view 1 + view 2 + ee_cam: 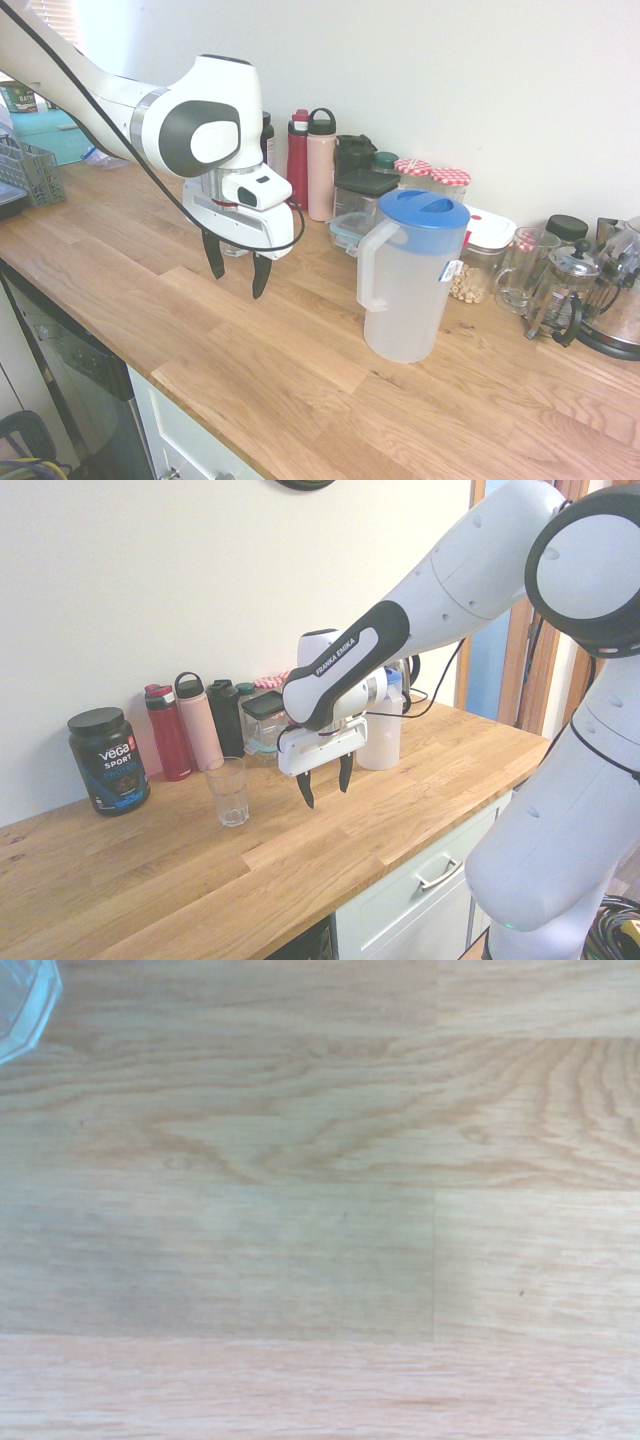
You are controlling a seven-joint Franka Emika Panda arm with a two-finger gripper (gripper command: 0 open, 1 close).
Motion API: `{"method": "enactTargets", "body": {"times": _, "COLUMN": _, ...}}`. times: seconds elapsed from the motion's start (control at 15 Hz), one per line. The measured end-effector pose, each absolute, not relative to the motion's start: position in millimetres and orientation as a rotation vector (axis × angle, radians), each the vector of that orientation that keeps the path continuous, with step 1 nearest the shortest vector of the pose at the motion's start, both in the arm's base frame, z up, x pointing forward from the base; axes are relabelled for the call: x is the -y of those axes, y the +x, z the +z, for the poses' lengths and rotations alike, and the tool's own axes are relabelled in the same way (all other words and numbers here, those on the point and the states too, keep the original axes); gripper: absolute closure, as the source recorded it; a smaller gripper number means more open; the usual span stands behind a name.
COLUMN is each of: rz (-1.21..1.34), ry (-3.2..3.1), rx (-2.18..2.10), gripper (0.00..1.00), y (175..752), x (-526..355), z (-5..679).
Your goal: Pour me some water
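- A white robot arm reaches over a wooden countertop [300,390], its gripper [238,268] pointing straight down and hanging just above the bare wood.
- The gripper's 2 dark fingers [305,791] stand apart, open, with nothing between them.
- The jug [408,280], tall, frosted white, with a blue lid and a side handle, stands upright on the countertop, apart from the gripper. Its handle faces towards the gripper in the first exterior view.
- The water inside the jug cannot be made out through the frosted wall.
- In the second exterior view the jug [381,742] is mostly hidden behind the arm.
- A small clear drinking glass [228,791] stands upright on the wood near the gripper, on the side away from the jug. It looks empty.
- In the wrist view only a corner of the drinking glass [22,1005] shows at the edge; the rest is wood grain.
- Along the wall stand a red bottle [168,732], a pink bottle [198,723] and a dark tub [108,759] labelled Vega Sport.
- Beyond the jug, by the wall, sit jars with red checked lids [432,180] and a French press [566,290].
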State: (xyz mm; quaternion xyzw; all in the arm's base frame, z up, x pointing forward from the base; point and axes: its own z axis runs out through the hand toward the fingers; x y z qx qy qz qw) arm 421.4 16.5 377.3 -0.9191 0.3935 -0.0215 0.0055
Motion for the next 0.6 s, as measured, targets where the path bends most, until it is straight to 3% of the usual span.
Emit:
{"method": "enactTargets", "body": {"times": 0.27, "rz": -0.078, "ry": -2.829, "rx": -1.281, "gripper": 0.0, "y": 426.2, "x": -12.9, "z": 385.4}}
{"method": "enactTargets", "body": {"times": 0.6, "rz": -0.142, "ry": -2.694, "rx": -1.464, "gripper": 0.0, "y": 430.4, "x": 6.3, "z": 449.5}}
